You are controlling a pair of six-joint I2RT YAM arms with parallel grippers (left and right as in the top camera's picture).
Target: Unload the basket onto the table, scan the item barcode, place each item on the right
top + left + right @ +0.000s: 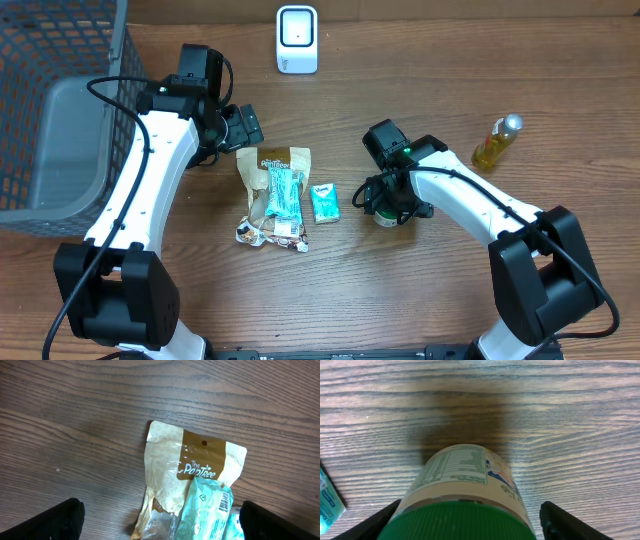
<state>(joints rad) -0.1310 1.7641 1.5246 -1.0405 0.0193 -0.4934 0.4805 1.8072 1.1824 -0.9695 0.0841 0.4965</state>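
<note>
A jar with a green ribbed lid (460, 522) and a printed label (455, 467) stands upright on the wooden table, right of the middle (388, 217). My right gripper (470, 520) straddles it from above. Its left finger lies close against the jar's side, and a gap still shows before the right finger (565, 522), so the jaws stand open. In the overhead view the right gripper (392, 205) covers most of the jar. My left gripper (167, 521) hangs open over a brown snack bag (195, 460), holding nothing. The white barcode scanner (297, 38) stands at the back centre.
A teal packet (283, 192) lies on the brown bag (285, 160), with a small teal box (324, 203) beside it. A yellow oil bottle (497, 143) stands at the right. A wire basket (60, 110) fills the left back corner.
</note>
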